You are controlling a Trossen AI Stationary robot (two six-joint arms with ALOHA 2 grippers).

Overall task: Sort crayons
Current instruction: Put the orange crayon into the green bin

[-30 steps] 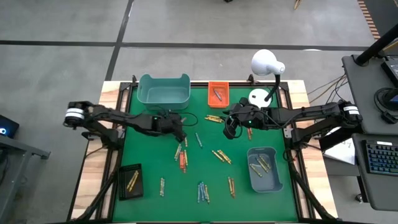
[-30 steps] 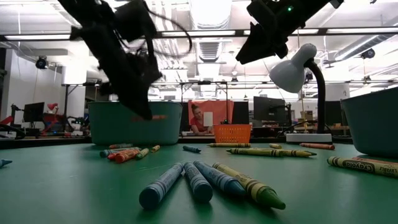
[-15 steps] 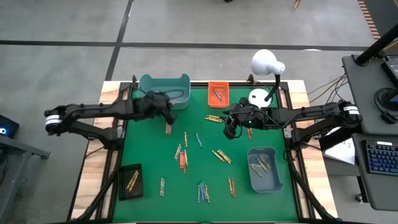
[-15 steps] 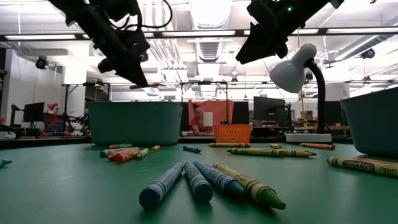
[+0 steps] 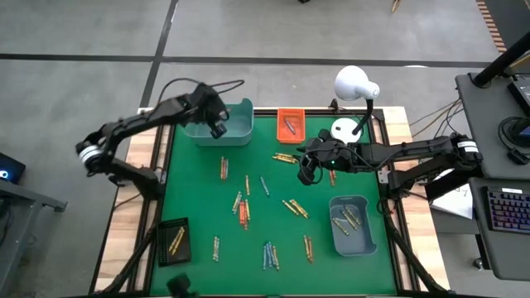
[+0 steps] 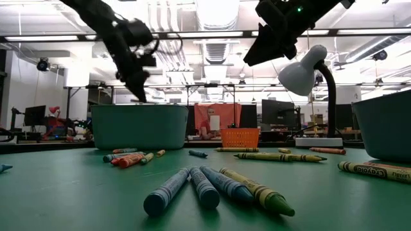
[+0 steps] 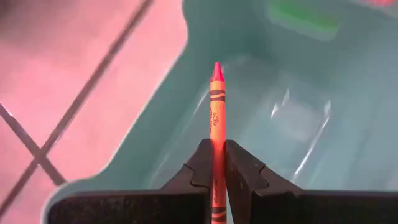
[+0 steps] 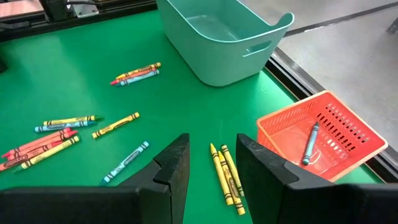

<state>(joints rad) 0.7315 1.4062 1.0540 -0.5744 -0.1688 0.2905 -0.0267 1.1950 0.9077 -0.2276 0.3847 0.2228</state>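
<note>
My left gripper hangs over the teal bin at the mat's far left, shut on an orange-red crayon. The low view shows it just above the bin's rim. My right gripper hovers open above the mat's far middle, nothing between its fingers. Several loose crayons lie flat on the green mat, and three yellow ones lie below the right gripper. My left gripper pinches the orange-red crayon's lower half between its two fingers. The crayon runs along the fingers and sticks out past their ends, its pointed tip ahead. It is lifted clear, slanting down over the inside of the teal bin.
An orange basket with a crayon in it stands at the far edge beside the teal bin. A blue-grey bin with several crayons sits near right, a black tray near left. A white lamp stands at the far right corner.
My left gripper has risen from the mat's left middle and swung toward the far left corner, rolling as it went, carrying the orange-red crayon clear of the mat to above the teal bin. It has stayed shut.
</note>
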